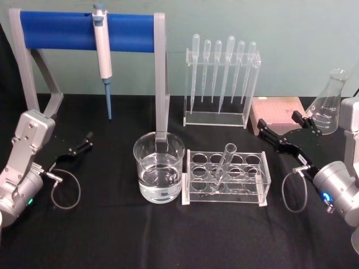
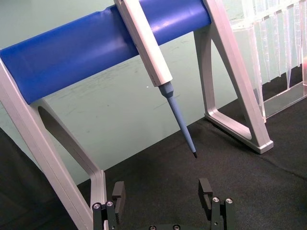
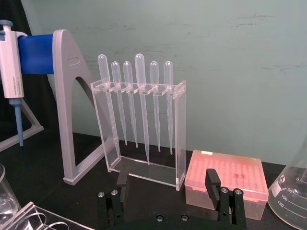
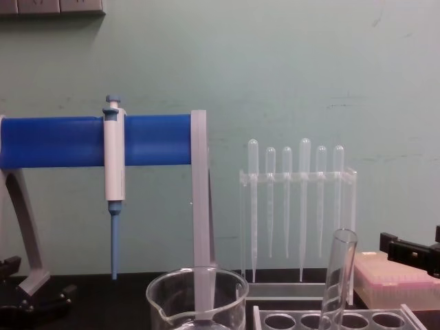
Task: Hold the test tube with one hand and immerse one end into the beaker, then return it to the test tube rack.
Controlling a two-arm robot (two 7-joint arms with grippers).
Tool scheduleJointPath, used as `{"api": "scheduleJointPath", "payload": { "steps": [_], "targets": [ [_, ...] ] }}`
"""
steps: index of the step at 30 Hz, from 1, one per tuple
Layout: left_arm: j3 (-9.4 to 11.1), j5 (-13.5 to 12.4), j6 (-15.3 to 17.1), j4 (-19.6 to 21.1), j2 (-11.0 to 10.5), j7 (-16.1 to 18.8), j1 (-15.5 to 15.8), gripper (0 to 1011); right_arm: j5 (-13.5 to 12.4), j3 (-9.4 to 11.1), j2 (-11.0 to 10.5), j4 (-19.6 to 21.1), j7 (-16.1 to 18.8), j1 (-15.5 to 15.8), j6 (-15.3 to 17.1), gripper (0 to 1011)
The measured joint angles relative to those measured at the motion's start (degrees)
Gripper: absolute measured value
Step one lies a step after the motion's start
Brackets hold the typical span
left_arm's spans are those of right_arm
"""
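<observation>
The test tube (image 1: 224, 163) leans in a clear rack (image 1: 263, 185) at the table's middle; the chest view shows its open top (image 4: 339, 275). Just left of the rack stands the beaker (image 1: 159, 168), part filled with clear liquid, and its rim shows low in the chest view (image 4: 196, 295). My right gripper (image 1: 279, 120) hovers open behind and to the right of the rack, with nothing between its fingers (image 3: 167, 176). My left gripper (image 1: 80, 144) rests open at the left, well away from the beaker, also holding nothing (image 2: 162, 188).
A grey stand with a blue bar (image 1: 61, 29) holds a white and blue micropipette (image 1: 102, 53) at the back left. A clear rack of plastic pipettes (image 1: 221, 78), a pink tip box (image 1: 275, 112) and a glass flask (image 1: 330, 103) line the back right.
</observation>
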State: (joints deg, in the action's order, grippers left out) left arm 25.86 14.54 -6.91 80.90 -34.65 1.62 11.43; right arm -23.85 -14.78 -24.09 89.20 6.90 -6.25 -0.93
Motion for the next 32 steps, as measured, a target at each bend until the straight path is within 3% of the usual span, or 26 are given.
{"api": "scheduleJointPath", "payload": {
  "steps": [32],
  "targets": [
    [0.0, 0.0, 0.0, 0.0, 0.0, 0.0, 0.0, 1000, 0.0, 0.0, 0.0, 0.0, 0.0, 0.0, 0.0, 1003]
  ]
}}
